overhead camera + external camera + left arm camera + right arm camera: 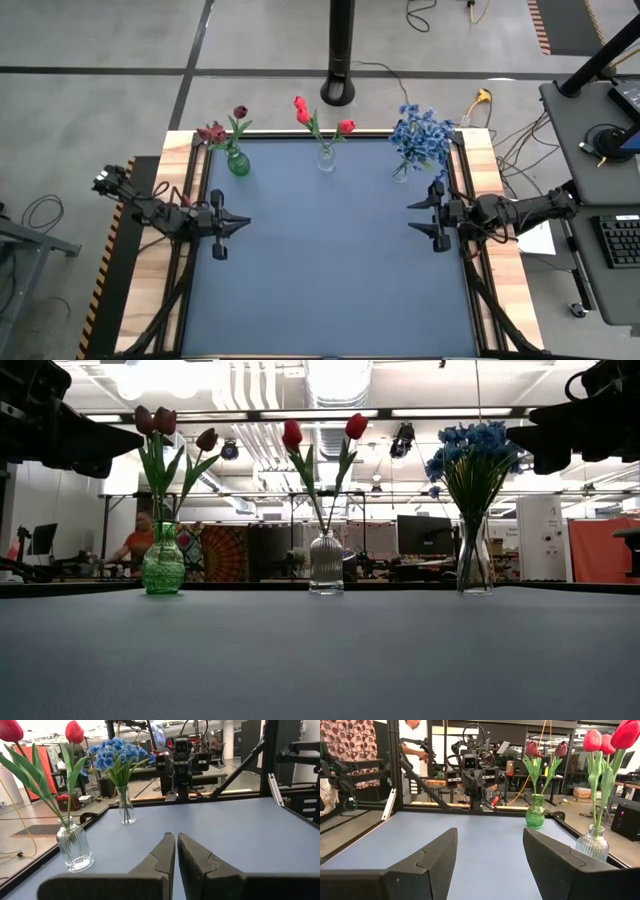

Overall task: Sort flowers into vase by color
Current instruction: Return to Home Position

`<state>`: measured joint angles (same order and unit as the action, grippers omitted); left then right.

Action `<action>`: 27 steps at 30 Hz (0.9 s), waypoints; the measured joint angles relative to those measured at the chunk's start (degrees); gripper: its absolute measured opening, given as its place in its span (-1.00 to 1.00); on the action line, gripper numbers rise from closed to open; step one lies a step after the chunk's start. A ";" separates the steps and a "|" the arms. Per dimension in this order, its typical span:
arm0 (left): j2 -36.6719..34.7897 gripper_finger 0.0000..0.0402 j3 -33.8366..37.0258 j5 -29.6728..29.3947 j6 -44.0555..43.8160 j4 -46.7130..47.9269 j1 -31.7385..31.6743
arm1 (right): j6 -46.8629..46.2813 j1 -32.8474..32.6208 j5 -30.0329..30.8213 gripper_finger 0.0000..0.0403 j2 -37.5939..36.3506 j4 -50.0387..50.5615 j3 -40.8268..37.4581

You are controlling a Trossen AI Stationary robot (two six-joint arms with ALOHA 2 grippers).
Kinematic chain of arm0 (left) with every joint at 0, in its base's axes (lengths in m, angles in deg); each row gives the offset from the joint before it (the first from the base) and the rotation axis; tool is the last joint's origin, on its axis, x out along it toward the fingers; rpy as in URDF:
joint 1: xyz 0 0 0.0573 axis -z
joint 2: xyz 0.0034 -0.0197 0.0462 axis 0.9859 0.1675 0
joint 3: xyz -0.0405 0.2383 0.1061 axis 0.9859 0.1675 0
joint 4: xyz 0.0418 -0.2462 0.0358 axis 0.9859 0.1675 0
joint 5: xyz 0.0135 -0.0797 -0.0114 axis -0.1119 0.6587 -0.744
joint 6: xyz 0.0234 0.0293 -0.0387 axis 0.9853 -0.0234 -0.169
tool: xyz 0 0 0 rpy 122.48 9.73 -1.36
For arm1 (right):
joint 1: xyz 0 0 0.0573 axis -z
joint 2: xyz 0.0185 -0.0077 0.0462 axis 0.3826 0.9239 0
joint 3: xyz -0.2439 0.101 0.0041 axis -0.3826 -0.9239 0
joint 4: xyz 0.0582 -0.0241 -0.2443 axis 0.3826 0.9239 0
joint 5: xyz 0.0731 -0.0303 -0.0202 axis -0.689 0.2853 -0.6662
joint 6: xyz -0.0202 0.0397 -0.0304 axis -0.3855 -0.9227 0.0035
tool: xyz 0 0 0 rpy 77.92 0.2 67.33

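Sorting looks complete: maroon blooms in green vase, red tulips in middle clear vase, blue blossoms in right clear vase, along far edge of tabletop. Left gripper closed, empty. Right gripper open, empty. Homing step; next move likely just parks both arms.

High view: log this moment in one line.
green vase: maroon flowers; middle vase: red flowers; right vase: blue flowers; left gripper shut; right gripper open
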<state>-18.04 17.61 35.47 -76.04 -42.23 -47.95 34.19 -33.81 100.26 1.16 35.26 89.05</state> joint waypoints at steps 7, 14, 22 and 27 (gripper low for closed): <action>0.82 -0.97 0.00 0.00 0.00 0.05 0.01 | 0.00 -0.01 0.01 0.09 0.00 0.03 0.00; 1.59 -0.97 0.00 -0.02 0.00 0.02 0.02 | 0.02 -0.01 0.00 0.09 0.00 0.04 0.00; 2.58 -0.97 0.02 -0.02 0.00 0.02 0.00 | 0.02 -0.02 0.02 0.09 0.02 0.02 -0.02; 3.33 -0.97 0.02 -0.02 0.00 0.01 0.01 | 0.02 -0.01 0.01 0.09 0.02 0.02 -0.02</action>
<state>-14.71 17.64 35.45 -76.04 -42.22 -47.94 34.21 -33.82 100.27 1.18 35.28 89.02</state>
